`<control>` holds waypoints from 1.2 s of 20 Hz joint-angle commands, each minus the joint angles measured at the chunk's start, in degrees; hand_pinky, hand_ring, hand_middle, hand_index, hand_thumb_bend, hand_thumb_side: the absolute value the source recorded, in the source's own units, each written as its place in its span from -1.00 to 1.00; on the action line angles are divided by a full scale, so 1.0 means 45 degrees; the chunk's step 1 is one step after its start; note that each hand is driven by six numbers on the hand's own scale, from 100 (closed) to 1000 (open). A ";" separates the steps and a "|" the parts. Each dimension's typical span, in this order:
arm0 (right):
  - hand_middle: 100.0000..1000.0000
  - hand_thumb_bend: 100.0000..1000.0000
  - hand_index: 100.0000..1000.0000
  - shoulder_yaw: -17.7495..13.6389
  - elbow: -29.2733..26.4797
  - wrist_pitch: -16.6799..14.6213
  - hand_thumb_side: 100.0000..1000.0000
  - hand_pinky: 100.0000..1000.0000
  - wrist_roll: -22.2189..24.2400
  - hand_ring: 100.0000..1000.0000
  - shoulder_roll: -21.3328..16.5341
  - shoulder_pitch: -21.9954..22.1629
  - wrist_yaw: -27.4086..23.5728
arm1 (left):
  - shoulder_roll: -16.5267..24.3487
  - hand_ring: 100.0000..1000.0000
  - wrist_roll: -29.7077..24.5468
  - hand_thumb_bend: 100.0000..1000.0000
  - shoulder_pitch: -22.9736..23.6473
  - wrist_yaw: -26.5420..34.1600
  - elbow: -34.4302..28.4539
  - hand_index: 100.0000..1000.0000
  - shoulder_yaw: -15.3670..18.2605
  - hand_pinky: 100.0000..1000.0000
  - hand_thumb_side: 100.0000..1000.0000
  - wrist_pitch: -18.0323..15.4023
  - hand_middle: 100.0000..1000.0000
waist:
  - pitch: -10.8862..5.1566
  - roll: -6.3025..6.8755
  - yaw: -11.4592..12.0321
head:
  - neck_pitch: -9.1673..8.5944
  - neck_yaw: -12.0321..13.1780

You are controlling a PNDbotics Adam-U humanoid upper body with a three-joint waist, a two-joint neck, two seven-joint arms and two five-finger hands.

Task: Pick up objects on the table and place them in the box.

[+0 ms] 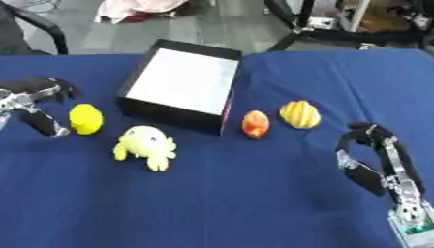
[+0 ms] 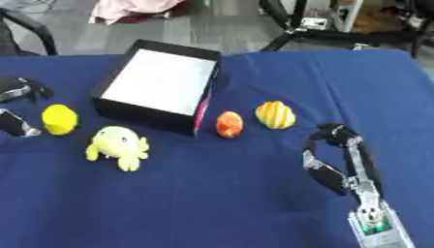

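A black box [image 1: 154,110] with a white inside stands open at the middle of the blue table. To its left lies a yellow lemon-shaped thing [image 1: 85,118], and my left hand [image 1: 34,104] is open right beside it, fingers and thumb spread, not holding it. A yellow plush toy [image 1: 147,146] with short legs sits in front of the box. Right of the box lie a red-orange fruit [image 1: 255,124] and a yellow striped croissant [image 1: 300,114]. My right hand [image 1: 373,157] hovers below the striped croissant, fingers curled, holding nothing.
The blue cloth [image 1: 229,193] covers the whole table. Beyond its far edge are a grey floor, black stand legs [image 1: 314,29] and a pink cloth [image 1: 135,9].
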 commanded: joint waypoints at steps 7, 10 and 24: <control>0.42 -1.00 0.07 -0.0109 -0.0188 -0.0010 -1.00 0.55 -0.0026 0.46 -0.0049 -0.0081 -0.0049 | -0.0568 -0.10 0.1598 -0.45 -0.0412 -0.2075 0.0477 0.24 0.0771 0.33 -0.99 -0.0351 -0.12 | -0.0412 -0.0172 -0.0055 | -0.0017 0.0085; 0.42 -1.00 0.07 -0.0118 -0.0185 0.0000 -1.00 0.55 -0.0049 0.46 -0.0045 -0.0069 -0.0048 | -0.0605 -0.23 0.2285 -0.55 -0.0400 -0.2693 0.0205 0.05 0.1106 0.20 -1.00 -0.0472 -0.29 | -0.0420 -0.0161 -0.0049 | -0.0017 0.0080; 0.42 -1.00 0.07 0.0063 -0.0156 -0.0045 -1.00 0.55 0.0096 0.46 -0.0019 -0.0093 -0.0102 | -0.2225 -0.17 0.3349 -0.65 -0.2654 -0.1139 -0.1112 0.14 0.0949 0.30 -0.96 -0.0719 -0.24 | -0.0484 -0.0210 -0.0265 | -0.0017 0.0367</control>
